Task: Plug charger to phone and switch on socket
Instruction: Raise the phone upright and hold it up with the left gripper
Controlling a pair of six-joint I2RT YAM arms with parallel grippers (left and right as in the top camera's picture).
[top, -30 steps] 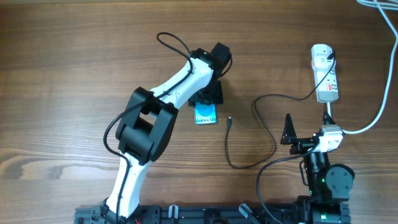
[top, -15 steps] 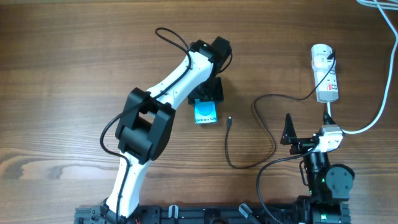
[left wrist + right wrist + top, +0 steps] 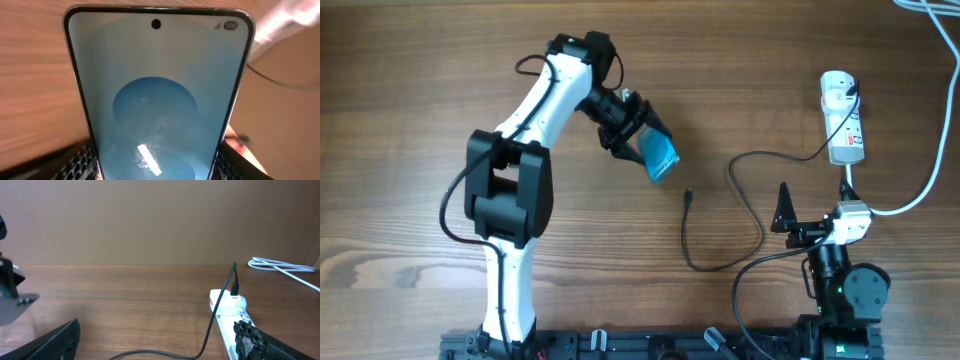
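1. Black and thin, the looping charger cable (image 3: 760,236) lies slack on the brown wooden table (image 3: 410,90) just ahead of the idle right arm. I judge there is slack enough for the plug-in, so the lead is best taken close to its end, not dragged by the loop.
2. Its tiny dark connector tip (image 3: 689,196) rests free on the wood, near the flat turquoise-screened smartphone (image 3: 661,158) but not touching it. The step in hand looks like presenting the handset, so its port end should come level with the tip and in line with it before any push.
3. No view shows the port. The free end carries the Galaxy S25 label, so the port is probably at that end, and the hold may not need changing first.
4. Furthest off, the white elongated power strip (image 3: 844,120) has the lead's other end plugged in. Its switch is too small to read, and pressing it comes last.
5. Right gripper (image 3: 157,332): jaws spread wide and empty. The arm sits folded close to its base, its wrist camera looking level across the table towards the strip.
6. Left gripper (image 3: 638,138): jaws closed on the smartphone's long edges, with the meshed pads (image 3: 82,162) pressing on them. The arm reaches up the table, bent at the elbow, with the wrist turned so the handset slants towards the tip. The handset appears to be clear of the wood.
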